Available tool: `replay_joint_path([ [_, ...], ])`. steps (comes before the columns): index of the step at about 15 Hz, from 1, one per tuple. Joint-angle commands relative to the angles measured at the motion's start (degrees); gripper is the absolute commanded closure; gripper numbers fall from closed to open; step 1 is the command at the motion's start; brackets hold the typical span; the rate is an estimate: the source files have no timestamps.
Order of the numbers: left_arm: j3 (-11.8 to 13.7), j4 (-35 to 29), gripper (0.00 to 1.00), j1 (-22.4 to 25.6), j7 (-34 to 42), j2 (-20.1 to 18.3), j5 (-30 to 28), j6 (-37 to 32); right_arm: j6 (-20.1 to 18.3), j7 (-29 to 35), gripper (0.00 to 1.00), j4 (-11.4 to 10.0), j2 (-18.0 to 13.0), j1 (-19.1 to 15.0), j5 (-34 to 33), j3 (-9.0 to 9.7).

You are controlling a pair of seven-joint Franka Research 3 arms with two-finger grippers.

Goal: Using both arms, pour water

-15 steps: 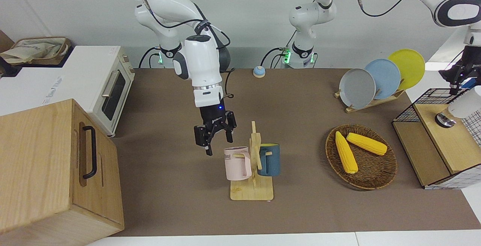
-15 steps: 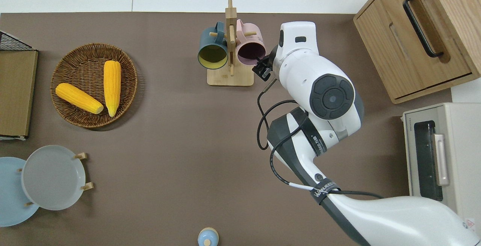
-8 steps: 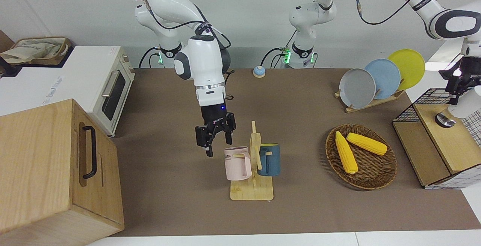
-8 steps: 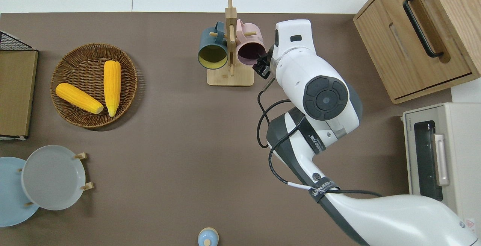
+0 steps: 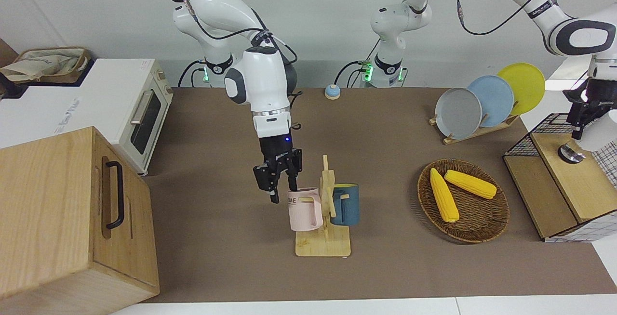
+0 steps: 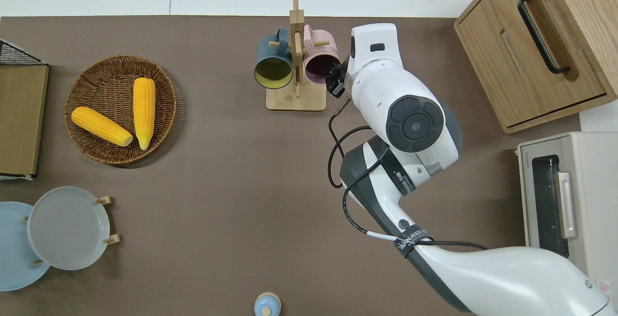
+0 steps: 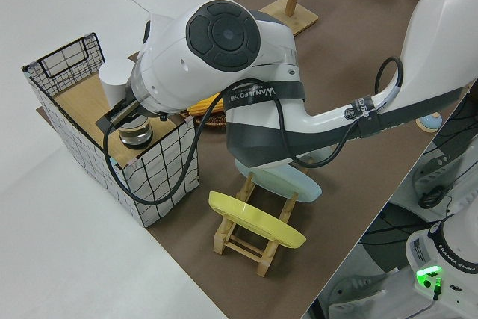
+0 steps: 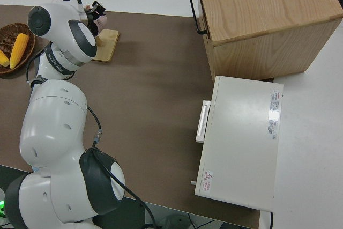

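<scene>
A wooden mug rack (image 5: 326, 209) is flanked by a pink mug (image 5: 303, 209) and a blue mug (image 5: 345, 204). The right end effector (image 5: 281, 182) is spread wide astride the pink mug's rim, arm angled downward. The left end effector (image 5: 585, 117) is positioned by a white cylinder (image 7: 114, 80) at the wire basket (image 7: 60, 61); it is fully open.

Two corn cobs (image 5: 455, 189) in a wicker basket (image 5: 487, 228); plates (image 5: 482, 100) racked; toaster oven (image 5: 140, 112) beside wooden cabinet (image 5: 62, 214)

My arms' (image 5: 260, 76) shells glossy white plastic; mug rack (image 5: 324, 238) pale wood; basket (image 5: 487, 223) rough woven wicker; tablecloth (image 5: 385, 267) matt brown.
</scene>
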Motion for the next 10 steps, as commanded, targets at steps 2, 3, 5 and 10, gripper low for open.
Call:
replay_joint_path([
  [2,0.0,0.13,0.0,-0.31,1.77,1.13,-2.0,1.44,0.15,3.33,0.369,1.83,1.34,2.06,-0.79,-0.85],
  [3,0.0,0.13,0.01,-0.31,1.77,1.39,-2.09,1.44,0.15,3.42,0.375,1.83,1.34,2.07,-0.79,-1.2],
  [5,0.0,0.13,0.1,-0.31,1.68,1.66,-2.18,2.49,0.15,3.51,0.485,1.83,1.25,2.07,-0.79,-1.21],
  [10,-0.43,0.57,1.0,-0.31,0.62,1.92,-2.79,2.67,0.15,3.51,0.703,1.74,1.34,1.89,-0.79,-1.29],
])
